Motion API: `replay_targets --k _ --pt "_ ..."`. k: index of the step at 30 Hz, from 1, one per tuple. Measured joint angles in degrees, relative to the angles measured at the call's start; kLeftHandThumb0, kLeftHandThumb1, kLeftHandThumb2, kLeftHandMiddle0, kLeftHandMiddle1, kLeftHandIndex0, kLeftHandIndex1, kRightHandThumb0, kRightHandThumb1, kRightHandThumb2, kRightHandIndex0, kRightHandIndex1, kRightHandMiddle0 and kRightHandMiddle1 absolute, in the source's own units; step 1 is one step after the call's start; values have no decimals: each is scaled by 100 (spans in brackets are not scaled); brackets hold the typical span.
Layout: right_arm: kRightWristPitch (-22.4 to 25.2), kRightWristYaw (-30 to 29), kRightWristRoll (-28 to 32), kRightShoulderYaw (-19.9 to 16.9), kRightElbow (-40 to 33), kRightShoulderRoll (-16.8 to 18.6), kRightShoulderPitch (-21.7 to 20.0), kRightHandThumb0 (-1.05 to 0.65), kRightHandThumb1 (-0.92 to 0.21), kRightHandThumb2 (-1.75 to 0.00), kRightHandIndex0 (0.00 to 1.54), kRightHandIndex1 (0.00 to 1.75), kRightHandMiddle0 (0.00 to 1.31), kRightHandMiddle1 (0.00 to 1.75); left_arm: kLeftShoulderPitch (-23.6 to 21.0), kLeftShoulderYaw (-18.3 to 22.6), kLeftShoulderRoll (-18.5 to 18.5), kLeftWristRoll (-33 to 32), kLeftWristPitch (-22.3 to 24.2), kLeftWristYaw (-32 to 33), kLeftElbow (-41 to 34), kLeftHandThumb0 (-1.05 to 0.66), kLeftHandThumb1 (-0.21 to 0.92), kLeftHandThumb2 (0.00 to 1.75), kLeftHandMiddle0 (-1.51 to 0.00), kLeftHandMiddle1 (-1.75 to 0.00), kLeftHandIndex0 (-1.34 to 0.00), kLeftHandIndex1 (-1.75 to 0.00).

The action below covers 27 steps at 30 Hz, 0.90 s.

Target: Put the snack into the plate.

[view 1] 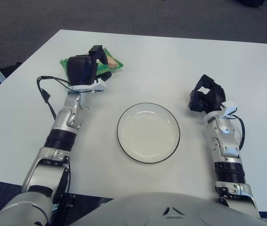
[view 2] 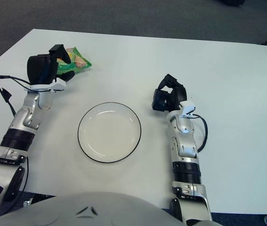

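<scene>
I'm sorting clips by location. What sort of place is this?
Probably an office or lab room: a plain white table stands on dark grey carpet, holding only a plate and a snack bag under the left hand.
</scene>
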Motion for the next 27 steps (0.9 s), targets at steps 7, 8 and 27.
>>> replay_targets --k 7,8,27 --pt "9 17 -1 -3 10 0 -6 -54 -18 -148 131 175 73 175 -141 -74 101 10 214 -96 88 -39 67 86 -49 -170 -35 -175" --pt "13 18 -1 -4 12 0 -6 -54 -18 -148 130 175 73 175 -180 -79 123 2 216 -110 141 -39 72 80 -40 -166 -32 -175" --pt "115 66 -6 -26 50 -2 -26 -54 -19 -148 130 175 72 175 -1085 -785 680 478 242 439 1856 -88 91 69 -1 -74 0 -102"
